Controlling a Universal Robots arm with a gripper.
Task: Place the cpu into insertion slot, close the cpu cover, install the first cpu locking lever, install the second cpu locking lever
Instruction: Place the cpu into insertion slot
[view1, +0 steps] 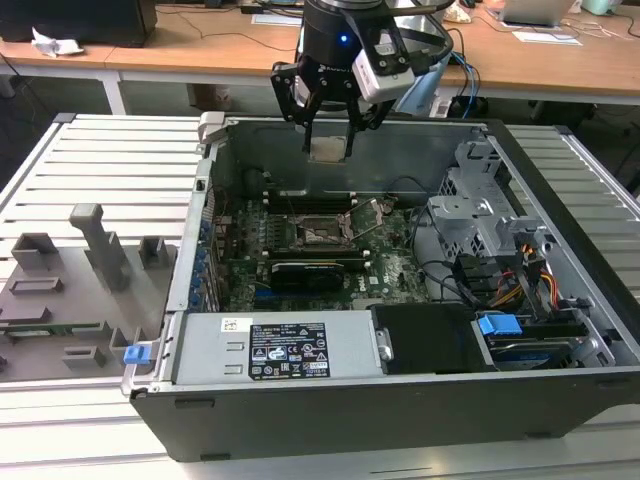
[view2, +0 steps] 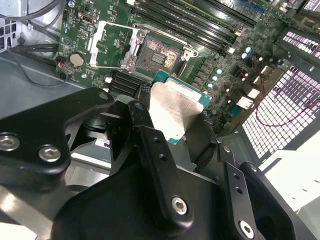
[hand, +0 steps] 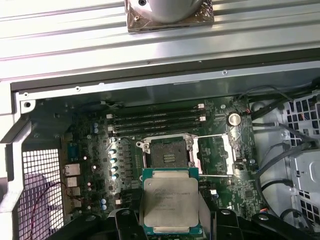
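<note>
My gripper (view1: 329, 138) hangs above the open computer case, shut on the cpu (view1: 328, 149), a small square chip with a silver-grey face. Both wrist views show the cpu (hand: 170, 200) (view2: 174, 109) held flat by its edges, hovering beside and above the insertion slot (hand: 167, 152). The slot (view2: 159, 56) (view1: 322, 232) is a dark, bare square socket with a metal rim on the green motherboard. The cpu cover (hand: 215, 155) (view2: 111, 44) is swung open to one side of the socket. Thin wire levers (hand: 216, 176) stand released along the cover.
A black card (view1: 315, 270) lies just in front of the socket, with memory slots (hand: 157, 119) behind it. The grey power supply (view1: 270, 345) fills the front of the case. A metal drive cage (view1: 480, 210) and cables stand on the exterior view's right. A grey fixture plate (view1: 70, 290) lies outside the case.
</note>
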